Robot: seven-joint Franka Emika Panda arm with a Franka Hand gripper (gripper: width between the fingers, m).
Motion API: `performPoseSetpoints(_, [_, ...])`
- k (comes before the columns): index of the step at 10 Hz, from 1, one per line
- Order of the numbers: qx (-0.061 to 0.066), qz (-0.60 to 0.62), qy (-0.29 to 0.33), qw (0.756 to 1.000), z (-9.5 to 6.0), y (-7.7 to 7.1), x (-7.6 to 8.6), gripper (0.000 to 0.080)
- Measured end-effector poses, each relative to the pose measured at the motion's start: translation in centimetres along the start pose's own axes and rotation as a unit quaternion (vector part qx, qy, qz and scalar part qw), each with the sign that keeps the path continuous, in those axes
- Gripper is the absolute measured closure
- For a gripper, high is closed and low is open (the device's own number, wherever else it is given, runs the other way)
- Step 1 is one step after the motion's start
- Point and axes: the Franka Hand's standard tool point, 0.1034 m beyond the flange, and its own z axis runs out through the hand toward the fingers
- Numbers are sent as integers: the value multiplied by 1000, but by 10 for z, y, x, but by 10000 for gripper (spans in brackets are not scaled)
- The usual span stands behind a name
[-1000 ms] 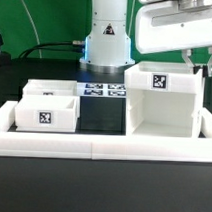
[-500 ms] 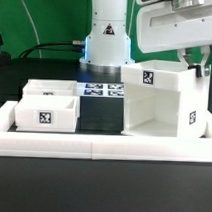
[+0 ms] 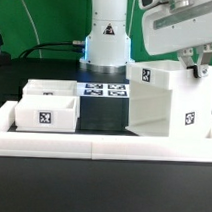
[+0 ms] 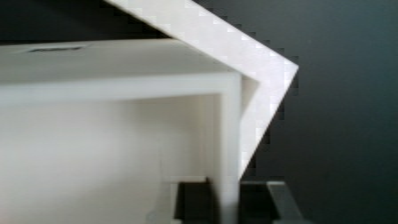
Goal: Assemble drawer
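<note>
The tall white housing (image 3: 159, 101) stands at the exterior view's right, turned so that two faces with square tags show. My gripper (image 3: 200, 66) is at its upper far corner, shut on its thin side wall. In the wrist view the housing's wall (image 4: 240, 130) runs down between my two dark fingers, and my gripper (image 4: 233, 203) pinches it. Two small open-top boxes stand at the exterior view's left, one in front (image 3: 46, 115) with a tag facing out, one behind it (image 3: 50, 90).
The long low white border wall (image 3: 102, 145) runs along the front and sides. The marker board (image 3: 103, 91) lies flat in the middle, before the robot's base (image 3: 107, 44). The black table lies between the boxes and the housing.
The housing has turned in my grip: its open front has swung away and a second tagged side face now shows. My gripper has shifted a little to the exterior view's left.
</note>
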Motion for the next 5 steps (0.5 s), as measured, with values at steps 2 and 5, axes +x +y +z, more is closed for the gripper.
performPoseSetpoints(2, [-9,120,-14,993,-2,7,0,747])
performPoseSetpoints(5, [-19,228,-29,973,1,11,-5,749])
